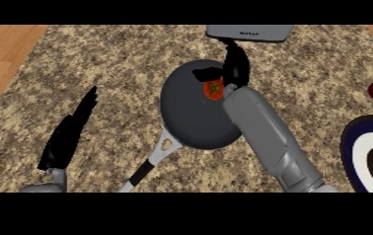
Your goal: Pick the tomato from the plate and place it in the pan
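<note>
Released a red, green-topped tomato (213, 90), right hand (232, 71) over dark pan (189, 120); left hand (67, 133) straight-fingered

Right hand (232, 71) open; left hand (69, 130) flat, fingers straight.

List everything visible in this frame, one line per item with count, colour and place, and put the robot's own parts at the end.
pan: one, dark grey with a silver and black handle, centre of the counter, handle pointing to the lower left.
tomato: one, red with a green top, in the pan's upper right part, beside the right hand.
plate: one, dark blue rim with a white inside, at the right edge, partly cut off.
grey box: one, grey, top centre.
counter: one, speckled brown, with a wooden strip at the upper left.
right hand: one, black, open over the pan.
left hand: one, black, open, lower left.
</note>
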Controlling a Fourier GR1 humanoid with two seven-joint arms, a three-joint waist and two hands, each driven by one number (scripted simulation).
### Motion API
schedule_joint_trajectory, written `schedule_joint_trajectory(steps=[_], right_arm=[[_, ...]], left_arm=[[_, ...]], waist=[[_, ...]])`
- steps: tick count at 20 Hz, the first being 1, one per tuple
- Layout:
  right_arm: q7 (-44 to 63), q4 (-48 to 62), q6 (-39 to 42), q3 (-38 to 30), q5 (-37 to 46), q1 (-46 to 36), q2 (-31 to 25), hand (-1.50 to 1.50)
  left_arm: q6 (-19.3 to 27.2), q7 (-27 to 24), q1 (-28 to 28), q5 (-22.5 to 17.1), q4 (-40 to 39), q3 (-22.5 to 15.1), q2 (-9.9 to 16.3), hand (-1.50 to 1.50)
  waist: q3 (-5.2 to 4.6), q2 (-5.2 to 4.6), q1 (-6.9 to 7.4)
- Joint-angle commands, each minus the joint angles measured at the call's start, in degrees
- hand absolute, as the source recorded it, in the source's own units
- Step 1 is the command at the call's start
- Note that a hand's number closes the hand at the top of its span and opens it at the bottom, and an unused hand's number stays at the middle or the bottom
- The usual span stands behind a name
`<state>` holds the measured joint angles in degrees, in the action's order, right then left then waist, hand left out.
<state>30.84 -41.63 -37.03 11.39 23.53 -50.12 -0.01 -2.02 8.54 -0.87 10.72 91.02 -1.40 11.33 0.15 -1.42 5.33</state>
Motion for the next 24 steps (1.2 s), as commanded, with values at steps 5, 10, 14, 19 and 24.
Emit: schedule_joint_trajectory(steps=[5, 10, 14, 19, 24], right_arm=[[-9.62, 2.63, -20.07, -2.83, -6.98, -2.72, 0.01, -1.50], [-14.91, 0.01, -25.03, -8.79, -9.40, 1.49, 0.00, -1.50], [-19.51, -12.10, -22.98, -9.16, -11.16, 13.74, -1.38, -1.50], [-18.10, -28.40, -18.86, -4.80, -8.53, 28.14, -6.86, -1.50], [-16.68, -42.51, -13.04, -5.63, -10.17, 41.44, -15.14, -1.50]], left_arm=[[0.49, -3.36, 2.98, 0.35, -2.01, -0.60, -1.38, 0.00], [2.86, -0.11, 3.39, 1.95, 0.43, 0.18, -1.63, 0.00], [2.37, -0.91, 5.38, 0.79, 1.55, 2.49, -0.24, 0.00], [1.71, 0.62, 7.00, 0.50, 2.94, 2.39, -0.56, 0.00], [3.06, -2.37, 4.59, 1.61, -1.42, 3.05, -1.35, 0.00]], waist=[[-0.11, 0.43, -1.65], [-0.09, 1.04, -4.15], [-0.11, 1.70, -5.87], [-0.16, 1.97, -6.49], [-0.18, 1.72, -6.71]])
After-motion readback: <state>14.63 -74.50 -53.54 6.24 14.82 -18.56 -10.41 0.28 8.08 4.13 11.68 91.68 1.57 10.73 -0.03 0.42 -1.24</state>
